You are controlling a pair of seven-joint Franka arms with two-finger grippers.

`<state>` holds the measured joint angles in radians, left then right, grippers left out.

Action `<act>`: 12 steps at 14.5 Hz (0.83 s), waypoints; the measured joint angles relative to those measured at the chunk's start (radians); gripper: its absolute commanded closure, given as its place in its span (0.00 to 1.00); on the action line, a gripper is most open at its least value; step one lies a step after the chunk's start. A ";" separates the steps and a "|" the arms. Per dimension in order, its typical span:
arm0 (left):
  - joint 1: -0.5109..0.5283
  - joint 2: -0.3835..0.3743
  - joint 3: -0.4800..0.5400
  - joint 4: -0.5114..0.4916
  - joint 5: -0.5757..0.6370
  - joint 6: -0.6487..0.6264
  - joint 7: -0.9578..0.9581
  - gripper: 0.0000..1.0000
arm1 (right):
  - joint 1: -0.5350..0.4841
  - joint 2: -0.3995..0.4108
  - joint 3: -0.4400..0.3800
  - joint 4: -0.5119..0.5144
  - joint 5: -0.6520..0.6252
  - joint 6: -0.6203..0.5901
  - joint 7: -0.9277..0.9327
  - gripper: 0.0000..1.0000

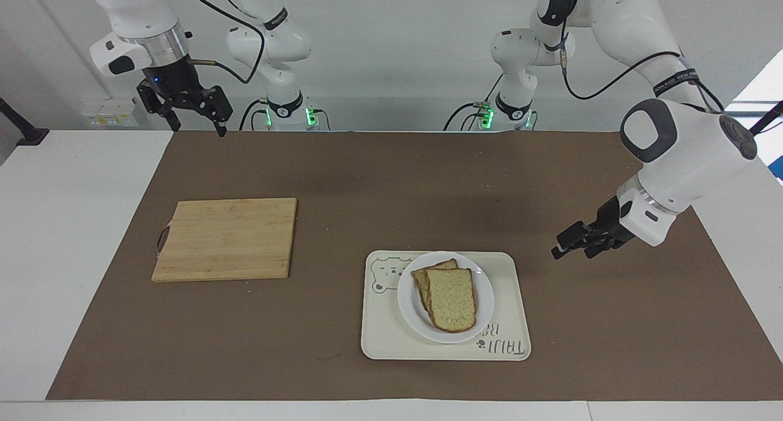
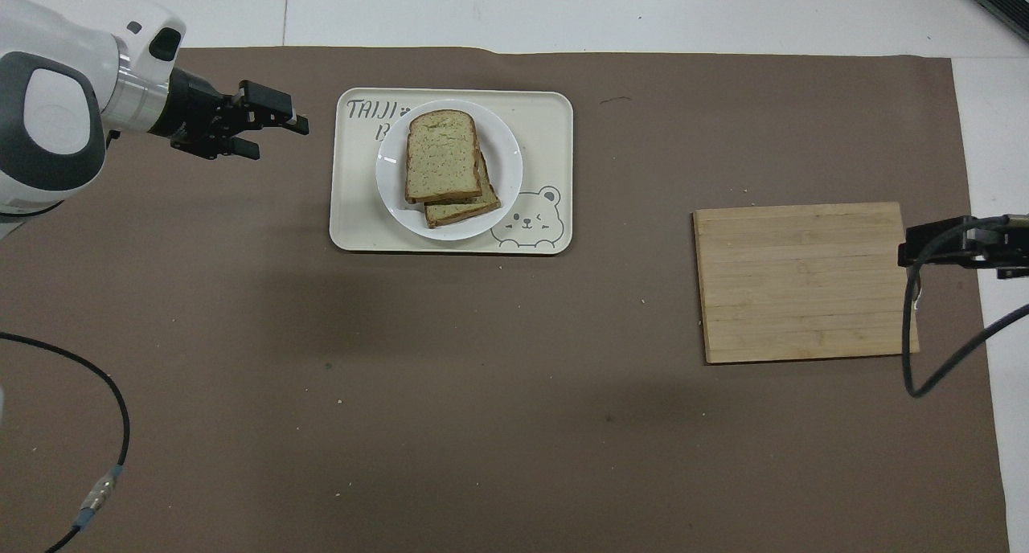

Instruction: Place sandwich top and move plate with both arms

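Left hand [image 1: 566, 247] up over bare mat, empty, fingers wide apart. Beside it, toward right arm's end: tray [image 1: 508, 347], plate [image 1: 408, 311], sandwich top [image 1: 451, 298] stacked on lower slice. Right hand [image 1: 194, 112] waiting, fingers apart. Topping apparently done; left arm drawing back, plate staying put.

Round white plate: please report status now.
Left claw empty, over brown mat; right claw waits. Round white plate on cream tray, speckled bread top placed. Nothing blocks.
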<state>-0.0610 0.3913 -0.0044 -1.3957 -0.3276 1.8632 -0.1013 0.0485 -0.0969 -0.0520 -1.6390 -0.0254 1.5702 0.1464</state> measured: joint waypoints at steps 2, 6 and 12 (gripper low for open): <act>0.001 -0.059 0.005 -0.032 0.065 -0.016 0.000 0.00 | 0.000 0.000 0.000 0.000 0.000 0.000 0.000 0.00; -0.001 -0.203 -0.002 -0.115 0.245 -0.070 0.028 0.00 | 0.000 0.000 0.000 0.000 0.000 0.000 0.000 0.00; -0.001 -0.360 -0.003 -0.225 0.294 -0.134 0.145 0.00 | 0.000 0.000 0.000 0.000 0.000 0.000 0.000 0.00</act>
<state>-0.0621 0.0310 -0.0069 -1.6203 -0.0340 1.7287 0.0442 0.0485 -0.0969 -0.0520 -1.6390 -0.0254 1.5702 0.1464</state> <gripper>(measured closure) 0.000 0.000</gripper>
